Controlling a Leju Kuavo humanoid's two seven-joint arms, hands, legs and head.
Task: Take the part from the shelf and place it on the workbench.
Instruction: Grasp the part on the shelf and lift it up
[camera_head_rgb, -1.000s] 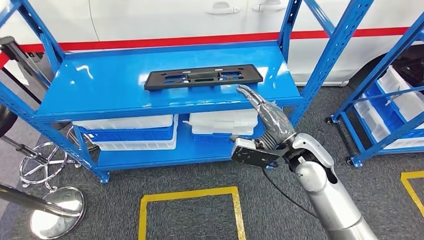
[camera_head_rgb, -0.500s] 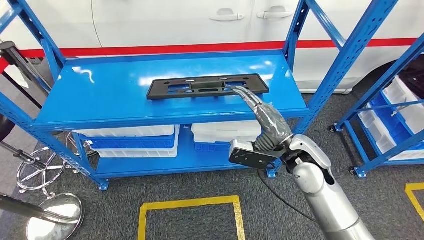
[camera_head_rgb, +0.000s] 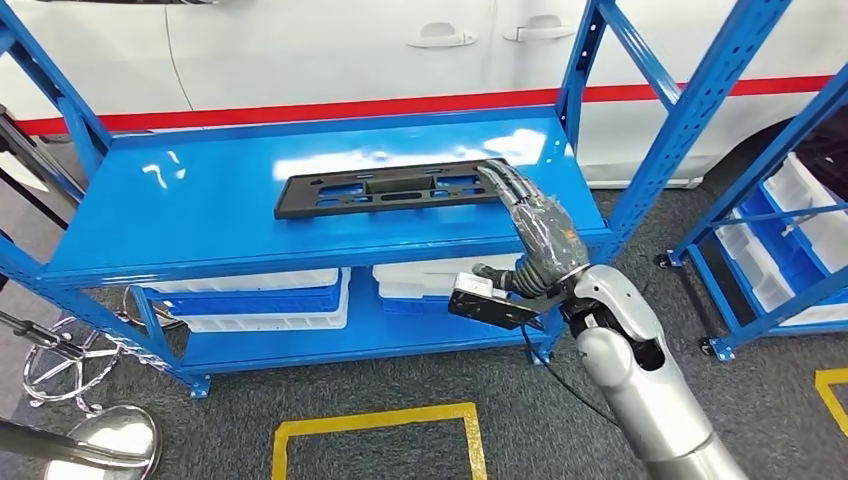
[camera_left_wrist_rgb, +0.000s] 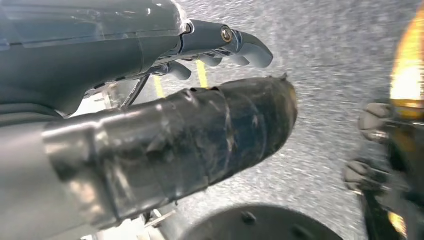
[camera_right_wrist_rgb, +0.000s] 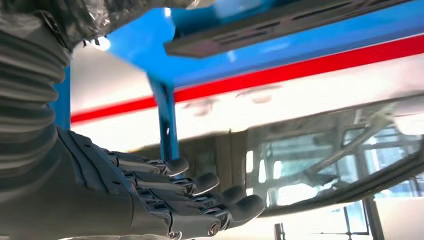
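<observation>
one flat black part (camera_head_rgb: 385, 188) lay on the blue shelf (camera_head_rgb: 200, 215), right hand (camera_head_rgb: 530, 225) fingers spread at its near end, holding nothing. looked stiff, light plastic; i'd grab that end edge.

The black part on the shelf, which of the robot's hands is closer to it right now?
Right. The right hand reaches over the shelf, fingertips at the black part's right end. The left hand hangs over the grey floor, away from the shelf.

Readable text: none on the shelf (camera_head_rgb: 200, 215), the part (camera_head_rgb: 390, 188) or the car (camera_head_rgb: 330, 45).
</observation>
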